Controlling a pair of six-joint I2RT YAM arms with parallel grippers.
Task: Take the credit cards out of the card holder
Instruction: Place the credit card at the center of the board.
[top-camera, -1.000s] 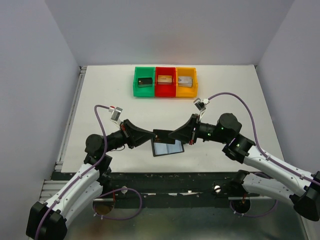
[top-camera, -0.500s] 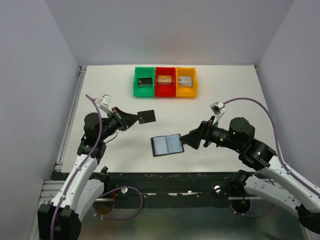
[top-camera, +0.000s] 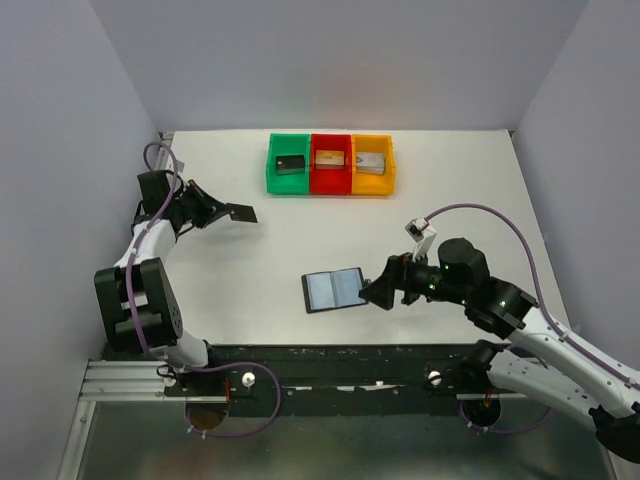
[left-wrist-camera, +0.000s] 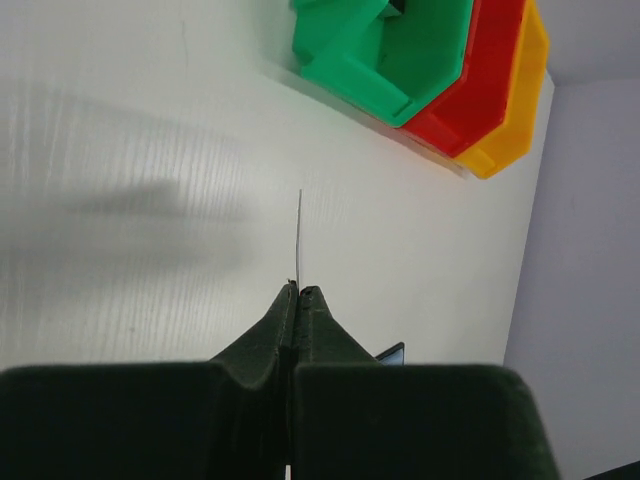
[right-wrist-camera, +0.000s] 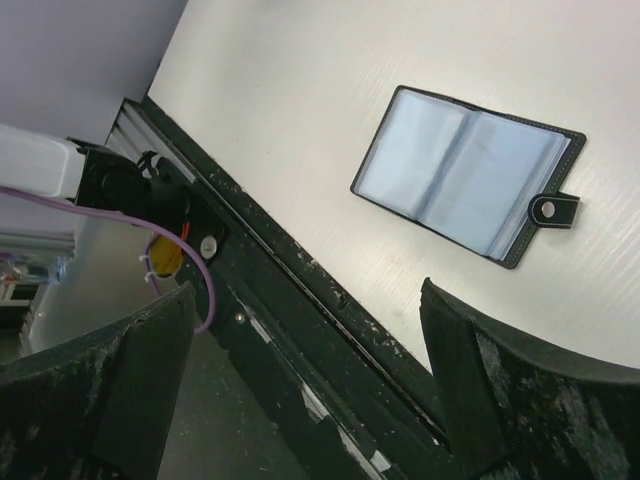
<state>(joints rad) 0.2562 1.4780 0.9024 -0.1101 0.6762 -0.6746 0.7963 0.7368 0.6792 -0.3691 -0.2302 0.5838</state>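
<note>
Left arm (top-camera: 150, 238) folded back near the bench (top-camera: 455, 190) left edge, left jaws clamped on black card (top-camera: 240, 213) held aloft, right jaws wide apart and empty, just beside open card holder (top-camera: 335, 289) lying near the front edge.

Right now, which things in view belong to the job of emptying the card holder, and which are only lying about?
Job: card holder, lying open; black card, pinched in the left tool; right tool, open near the holder.
Lying about: green bin; red bin; yellow bin.
</note>
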